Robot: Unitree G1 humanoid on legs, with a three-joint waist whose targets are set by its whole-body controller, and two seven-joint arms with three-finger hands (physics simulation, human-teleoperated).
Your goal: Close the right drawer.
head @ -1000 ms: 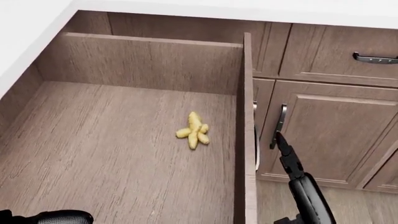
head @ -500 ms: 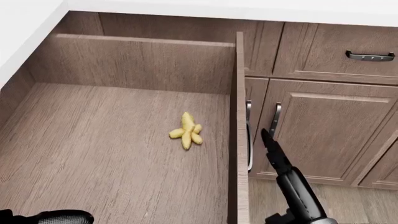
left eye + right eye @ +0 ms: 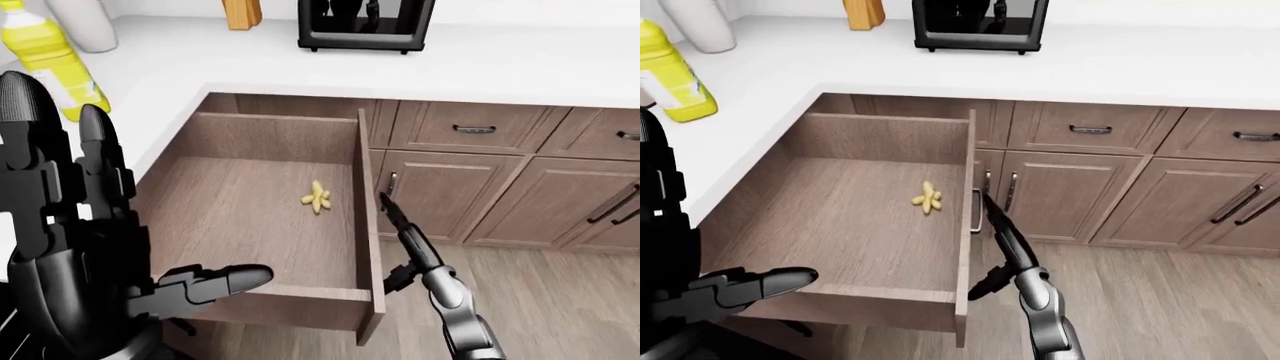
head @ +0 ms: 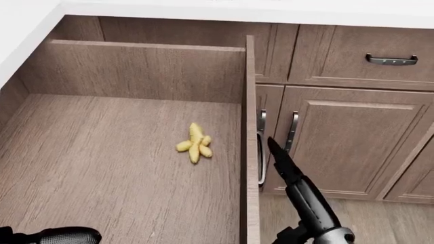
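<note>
wide brown wood-grain drawer (image 3: pixel 270 210) pulled far out from under the white countertop (image 3: pixel 480 67), its near side wall low in the left-eye view and its front panel running up the middle of the head view. small yellow knobbly ginger-like piece (image 4: pixel 193 143) lying loose on the drawer floor, apart from every wall

black three-finger right hand (image 4: pixel 279 157) stretched out straight like a blade, fingers together and pointing up the view, just beside the outer face of the drawer's front panel, near the metal bar handles (image 4: pixel 291 131) of the brown cabinet doors (image 4: pixel 346 147); clamped on nothing, though actual contact with the panel cannot be told. black left hand (image 3: pixel 90 225) raised large at the left of the left-eye view, fingers spread apart, one finger reaching over the drawer's near side wall, holding nothing

compared with a second ago: whole head view slid leftward and the drawer's front panel sits further left in it, so mostly camera movement; right hand now closer in against the panel and a little higher. drawer apparently as far open as before

judged from this: closing not begun, hands only lining up. a push on the front panel looks like the needed move; right hand is outside that panel, placed to push it leftward
</note>
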